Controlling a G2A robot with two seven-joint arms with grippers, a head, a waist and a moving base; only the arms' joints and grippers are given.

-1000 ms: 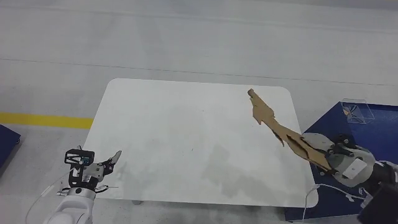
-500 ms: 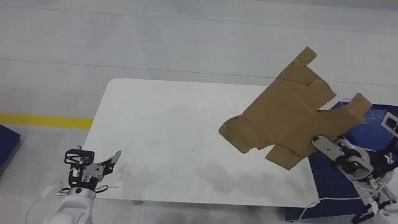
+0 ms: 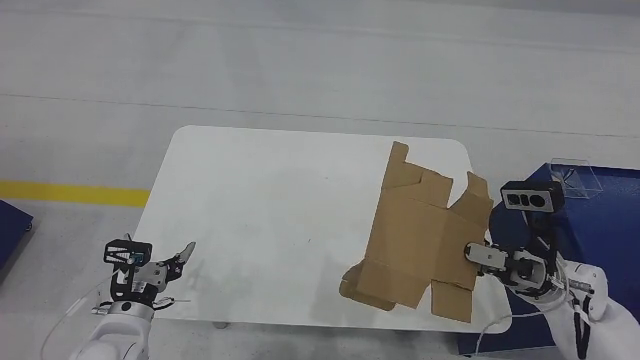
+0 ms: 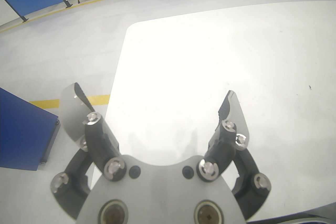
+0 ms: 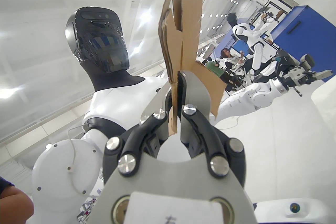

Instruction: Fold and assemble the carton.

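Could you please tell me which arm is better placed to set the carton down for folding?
Probably right: the right pincer is shut on the flat brown cardboard carton over the white table's right side; the left pincer hangs open at the near-left corner.

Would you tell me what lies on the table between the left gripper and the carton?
Nothing: in the top view, only bare white table separates the left gripper from the carton held by the right gripper.
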